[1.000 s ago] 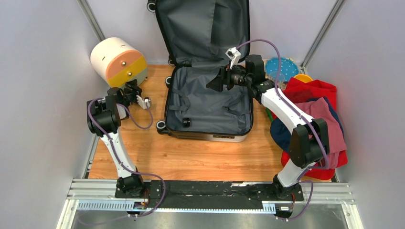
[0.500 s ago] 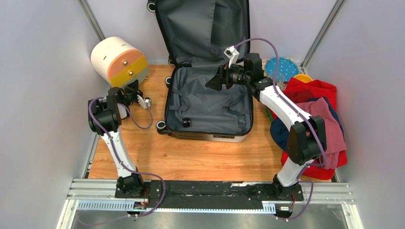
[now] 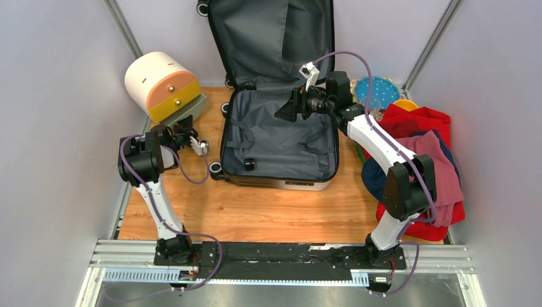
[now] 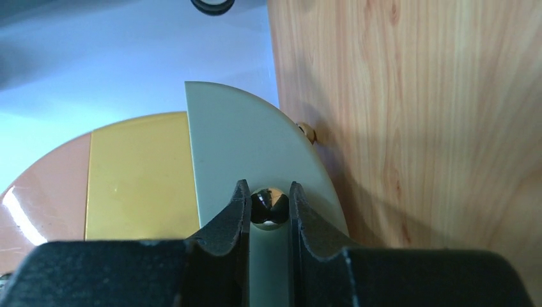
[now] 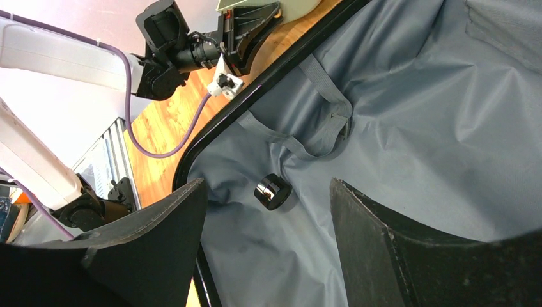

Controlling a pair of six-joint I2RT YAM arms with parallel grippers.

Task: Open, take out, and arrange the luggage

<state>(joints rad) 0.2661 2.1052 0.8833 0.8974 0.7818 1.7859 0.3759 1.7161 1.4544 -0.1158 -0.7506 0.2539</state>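
The luggage lies open on the wooden table, grey lining up, its lid leaning on the back wall. A small black cylinder rests on the lining near a strap. My right gripper hovers open over the back of the luggage, nothing between its fingers. To the luggage's left, my left gripper is shut on the shiny round knob of a grey-green drawer. This bottom drawer sticks out of the round cream box.
A heap of red, blue and pink clothes fills the right side of the table. A blue dotted disc and an orange item sit behind it. Grey walls close in left, right and back.
My left gripper closed on the knob and drew back, pulling the grey-green drawer out of the box. The box shifted slightly. The right arm barely moved.
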